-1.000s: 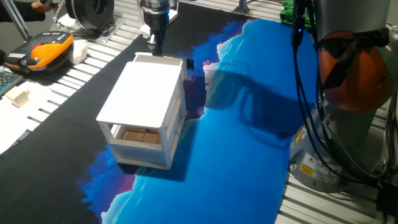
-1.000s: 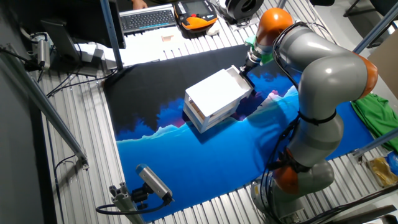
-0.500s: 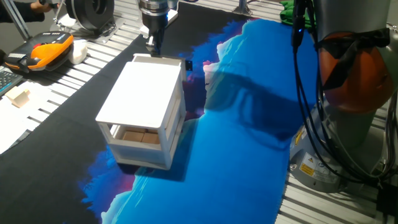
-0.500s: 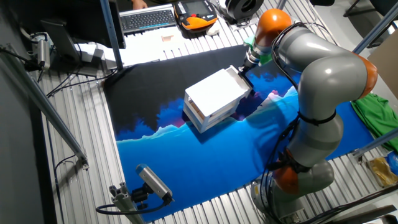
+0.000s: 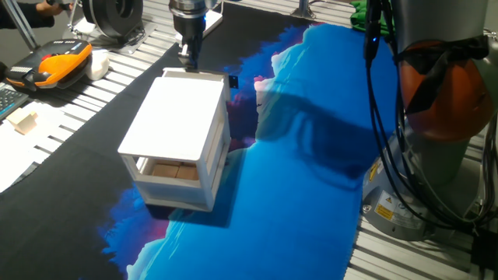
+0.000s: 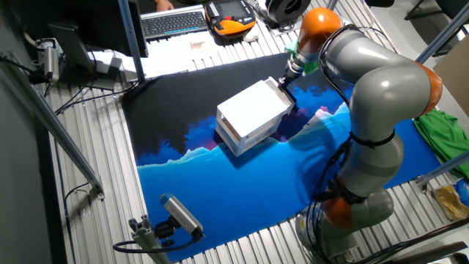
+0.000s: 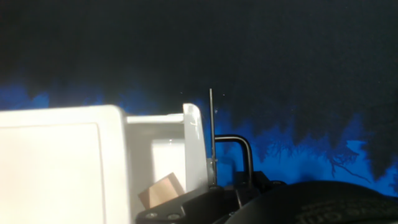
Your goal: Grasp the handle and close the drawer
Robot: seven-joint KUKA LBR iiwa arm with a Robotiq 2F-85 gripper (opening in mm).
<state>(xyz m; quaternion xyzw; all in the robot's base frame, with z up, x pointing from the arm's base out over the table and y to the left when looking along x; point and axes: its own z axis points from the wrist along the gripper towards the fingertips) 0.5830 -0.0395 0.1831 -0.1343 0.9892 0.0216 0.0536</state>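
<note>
The white two-tier cabinet [image 5: 175, 117] stands on a blue and black mat. Its upper drawer [image 5: 194, 72] sticks out a little at the far end, under my gripper [image 5: 187, 61]. In the other fixed view the gripper [image 6: 284, 78] sits at the drawer's [image 6: 277, 85] front. The hand view shows the drawer's white front wall [image 7: 194, 143] and a tan block [image 7: 161, 190] inside. The black U-shaped handle [image 7: 239, 142] juts from that wall. My gripper [image 7: 212, 177] looks shut on the handle, with the handle's thin mounting plate edge-on beside it.
Tan wooden blocks [image 5: 173, 170] lie in the cabinet's upper drawer. An orange device [image 5: 58, 62] and a small wooden block [image 5: 23, 120] lie at the left on the slatted table. A keyboard [image 6: 172, 22] is at the back. The arm's base [image 5: 443, 101] rises at the right.
My gripper has shifted slightly left along the drawer's travel. The drawer front and the cabinet have crept the same way by a few pixels.
</note>
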